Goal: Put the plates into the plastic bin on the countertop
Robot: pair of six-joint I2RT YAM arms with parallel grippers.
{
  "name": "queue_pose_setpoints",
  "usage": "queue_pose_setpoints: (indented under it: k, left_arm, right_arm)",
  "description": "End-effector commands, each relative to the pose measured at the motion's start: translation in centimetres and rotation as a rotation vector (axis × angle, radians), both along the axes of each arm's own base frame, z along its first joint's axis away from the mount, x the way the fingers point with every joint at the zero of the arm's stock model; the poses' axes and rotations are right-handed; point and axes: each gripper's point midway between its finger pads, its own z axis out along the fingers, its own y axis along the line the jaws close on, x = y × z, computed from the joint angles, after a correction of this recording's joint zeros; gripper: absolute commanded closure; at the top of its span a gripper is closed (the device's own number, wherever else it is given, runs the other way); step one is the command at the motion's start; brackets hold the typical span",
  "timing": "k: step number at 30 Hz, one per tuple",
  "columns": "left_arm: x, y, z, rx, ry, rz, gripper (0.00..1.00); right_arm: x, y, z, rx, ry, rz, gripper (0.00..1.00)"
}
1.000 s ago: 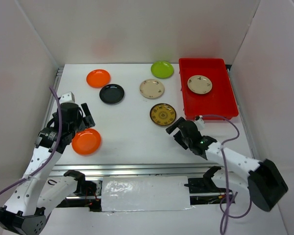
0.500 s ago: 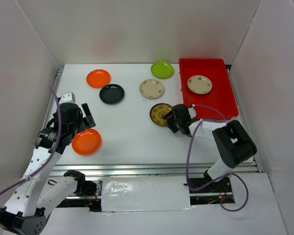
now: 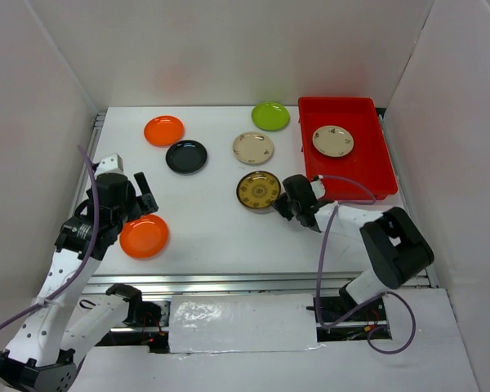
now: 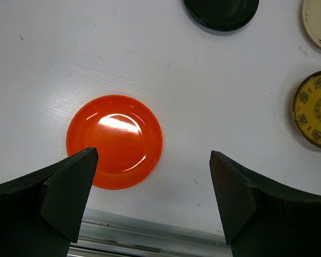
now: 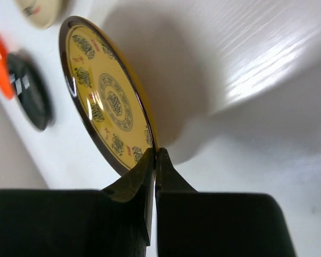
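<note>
Leftward goes the brown-gold plate (image 3: 259,189). It has slid away from the red bin (image 3: 343,101) in the last half second, and the right arm has folded in tight behind it. The right gripper (image 5: 155,155) is pinched on that plate's near rim, with the fingers squeezed nearly flat together. The wrist view shows the plate tipped up on edge and throwing a shadow on the desk (image 3: 212,220). That makes sense to me: a shallow plate lying flat offers nothing to grab, so it takes the lip and levers the plate up first.

Over on the other side, the left gripper (image 4: 153,160) hangs with its fingers spread wide above the near orange plate (image 4: 115,142). It touches nothing, and looks lined up and waiting.

One cream plate (image 3: 333,140) already sits in the bin. Out on the desk are the lime green plate (image 3: 270,115), the far orange plate (image 3: 164,130), the black plate (image 3: 186,156) and the other cream plate (image 3: 253,148).

I'd call this early going. That thin rim pinch looks like the risk, because the plate could swing or slip on the way across.
</note>
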Motion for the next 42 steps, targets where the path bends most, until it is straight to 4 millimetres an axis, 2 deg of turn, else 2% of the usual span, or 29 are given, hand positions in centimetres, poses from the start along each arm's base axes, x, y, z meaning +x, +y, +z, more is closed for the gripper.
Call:
queue_pose_setpoints:
  k: [1,4,8,9,11,12,13,15,16,17,18,19,20,21,22,23,24,26,27,28,30,32,33,37,38,39,40,41,42]
  left_arm:
    - [0.4,0.0,0.7,-0.007,-0.042,-0.002,0.01]
    - [0.4,-0.1,0.7,-0.006,-0.039,-0.002,0.01]
    - [0.4,0.0,0.7,-0.006,-0.04,-0.001,0.01]
    - [0.4,0.0,0.7,-0.006,-0.042,-0.001,0.01]
    - [0.3,0.0,0.8,-0.006,-0.044,0.001,0.01]
    - [0.4,0.0,0.8,-0.007,-0.045,-0.001,0.01]
    - [0.3,0.0,0.8,-0.006,-0.043,-0.001,0.01]
    - [0.4,0.0,0.7,-0.006,-0.041,-0.001,0.01]
    - [0.4,0.0,0.7,-0.005,-0.039,-0.001,0.01]
    - [0.4,0.0,0.6,-0.004,-0.037,-0.002,0.01]
    - [0.4,0.0,0.6,-0.004,-0.037,-0.002,0.01]
    - [0.4,-0.1,0.7,-0.007,-0.039,-0.008,0.01]
    - [0.4,-0.2,0.9,-0.007,-0.044,-0.014,0.01]
    - [0.4,-0.3,0.8,-0.008,-0.043,-0.019,0.01]
    - [0.4,-0.4,0.8,-0.011,-0.045,-0.025,0.01]
    - [0.4,-0.3,0.8,-0.009,-0.047,-0.022,0.01]
    - [0.4,-0.3,0.9,-0.012,-0.05,-0.023,0.01]
    - [0.4,-0.4,0.8,-0.013,-0.049,-0.03,0.01]
    - [0.5,-0.5,0.7,-0.012,-0.044,-0.035,0.01]
    - [0.6,-0.6,0.6,-0.011,-0.043,-0.037,0.01]
    - [0.7,-0.8,0.4,-0.011,-0.03,-0.045,0.01]
    - [0.9,-0.8,0.1,-0.007,-0.014,-0.047,0.01]
    - [0.9,-0.9,0.0,-0.009,-0.011,-0.049,0.01]
    - [1.0,-0.9,-0.1,-0.006,-0.005,-0.054,0.01]
    - [1.0,-0.9,-0.2,-0.004,-0.002,-0.051,0.01]
    - [1.0,-0.9,-0.2,-0.005,-0.003,-0.05,0.01]
    - [1.0,-0.8,-0.2,-0.005,-0.003,-0.049,0.01]
    - [1.0,-0.9,-0.1,-0.007,-0.006,-0.05,0.01]
    - [1.0,-0.8,-0.1,-0.004,-0.005,-0.046,0.01]
  right_arm:
    - [0.2,0.7,6.4,0.034,-0.146,0.004,1.0]
    - [0.3,0.6,10.7,0.041,-0.227,0.029,1.0]
    - [1.2,-1.6,15.1,0.024,-0.289,0.02,1.0]
    - [2.2,-3.9,15.5,0.021,-0.294,-0.029,1.0]
    - [3.2,-6.3,16.4,0.03,-0.303,-0.043,1.0]
    - [4.5,-9.8,16.5,0.004,-0.301,-0.115,1.0]
    - [5.2,-11.3,15.5,-0.01,-0.265,-0.135,1.0]
    - [6.8,-14.2,15.8,-0.025,-0.245,-0.161,1.0]
    - [7.8,-17.4,14.2,-0.03,-0.195,-0.216,1.0]
    - [8.9,-18.5,14.8,-0.03,-0.205,-0.228,1.0]
    - [9.4,-19.3,14.4,-0.017,-0.196,-0.22,1.0]
    - [10.5,-21.5,13.2,-0.013,-0.183,-0.252,1.0]
    - [11.3,-21.7,13.7,0.007,-0.198,-0.226,1.0]
    - [12.2,-22.3,11.9,0.013,-0.167,-0.219,1.0]
    - [13.4,-23.6,12.9,0.012,-0.2,-0.226,1.0]
    - [13.9,-24.2,12.7,0.003,-0.196,-0.224,1.0]
    - [14.7,-24.7,11.2,-0.002,-0.164,-0.228,1.0]
    - [15.8,-26.2,11.4,-0.023,-0.157,-0.256,1.0]
    - [16.3,-26.7,10.0,-0.028,-0.128,-0.271,1.0]
    - [17.1,-27.2,10.4,-0.03,-0.143,-0.273,1.0]
    - [18.1,-27.6,8.9,-0.026,-0.109,-0.271,1.0]
    - [19.5,-27.4,9.6,-0.025,-0.122,-0.248,1.0]
    - [19.8,-27.4,8.3,-0.02,-0.091,-0.244,1.0]
    - [20.4,-27.3,9.1,-0.029,-0.086,-0.244,0.21]
    - [20.3,-27.1,9.5,-0.026,-0.102,-0.237,0.17]
    - [20.1,-26.9,11.5,-0.03,-0.147,-0.235,0.14]
    - [19.6,-26.5,11.9,-0.031,-0.16,-0.233,0.0]
    - [19.1,-26.2,14.4,-0.03,-0.214,-0.228,0.0]
    - [18.5,-26.0,14.6,-0.024,-0.211,-0.228,0.0]
